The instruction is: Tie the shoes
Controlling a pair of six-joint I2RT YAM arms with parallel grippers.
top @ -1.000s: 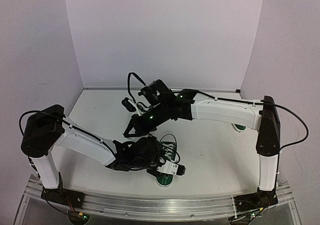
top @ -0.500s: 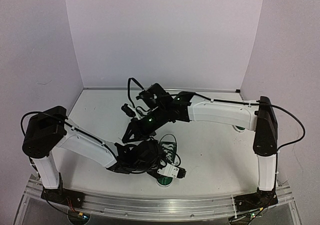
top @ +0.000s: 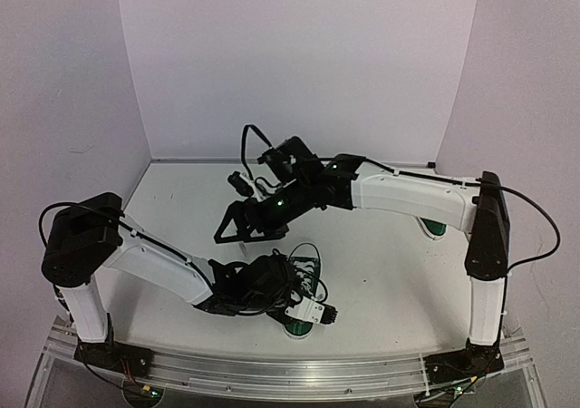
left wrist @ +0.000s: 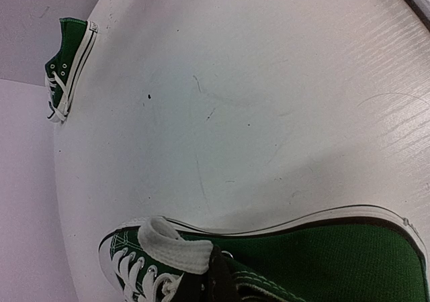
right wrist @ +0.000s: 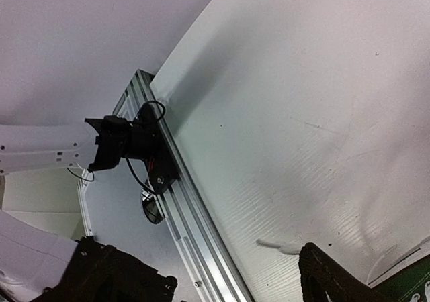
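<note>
White table, lilac walls – one shoe attended, right jaws now apart.

The flat white tabletop [top: 381, 272], finely scratched, stands between plain pale lilac walls [top: 299, 63], with an aluminium rail [top: 299, 372] along its near edge. The near dark green canvas sneaker [left wrist: 322, 262] with white laces lies by that rail, its long axis about rail-to-back-wall; in the left wrist view its toe cap is lower left. The second green sneaker [left wrist: 67, 54] lies well apart at the right. The left gripper [top: 292, 286] is clenched at the near sneaker's laces — whether it pinches one I cannot tell. The right gripper [right wrist: 201, 268] is released and empty; a second ago its jaws were together.
</note>
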